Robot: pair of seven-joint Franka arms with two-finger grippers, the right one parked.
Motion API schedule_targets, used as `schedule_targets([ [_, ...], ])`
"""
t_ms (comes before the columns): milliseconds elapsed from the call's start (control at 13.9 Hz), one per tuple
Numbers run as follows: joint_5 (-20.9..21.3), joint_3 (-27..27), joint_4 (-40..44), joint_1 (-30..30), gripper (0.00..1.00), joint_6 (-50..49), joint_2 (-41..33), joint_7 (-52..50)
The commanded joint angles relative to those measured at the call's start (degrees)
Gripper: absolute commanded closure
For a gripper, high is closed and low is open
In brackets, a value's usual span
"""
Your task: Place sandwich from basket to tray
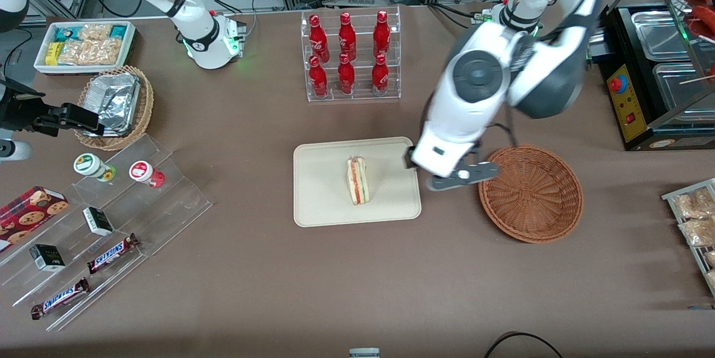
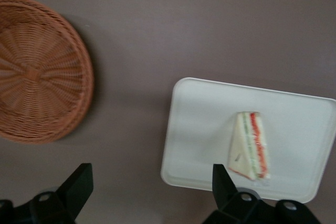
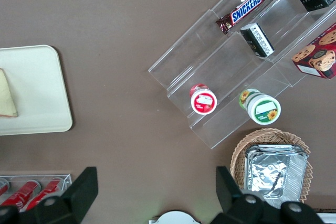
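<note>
The sandwich (image 1: pixel 357 180) (image 2: pixel 251 145), a white wedge with red and green layers, lies in the middle of the cream tray (image 1: pixel 324 196) (image 2: pixel 199 129). Beside the tray, toward the working arm's end, sits the reddish-brown wicker basket (image 1: pixel 530 193) (image 2: pixel 37 72) with nothing in it. My left gripper (image 1: pixel 427 172) (image 2: pixel 152 184) hovers over the bare table between the tray's edge and the basket, open wide and holding nothing. The right wrist view catches one end of the tray (image 3: pixel 37 93) and a corner of the sandwich (image 3: pixel 6 98).
A clear rack of red bottles (image 1: pixel 349 56) stands farther from the camera than the tray. A stepped clear display with candy bars (image 1: pixel 100 224), a foil-lined tan basket (image 1: pixel 114 104) and a white snack bin (image 1: pixel 84 45) lie toward the parked arm's end. A black warmer (image 1: pixel 653 67) stands toward the working arm's end.
</note>
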Motion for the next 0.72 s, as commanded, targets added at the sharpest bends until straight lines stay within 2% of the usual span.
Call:
schedule_targets([
  [0,0.4,-0.4,-3.2,4.6,0.00,-2.9,-4.6,5.7],
  [360,0.4,-0.4,-10.8,16.3,0.00,-4.3,-12.9,22.5],
  [648,0.3,-0.5,-12.5,23.2,0.00,-4.2,-14.7,32.4],
])
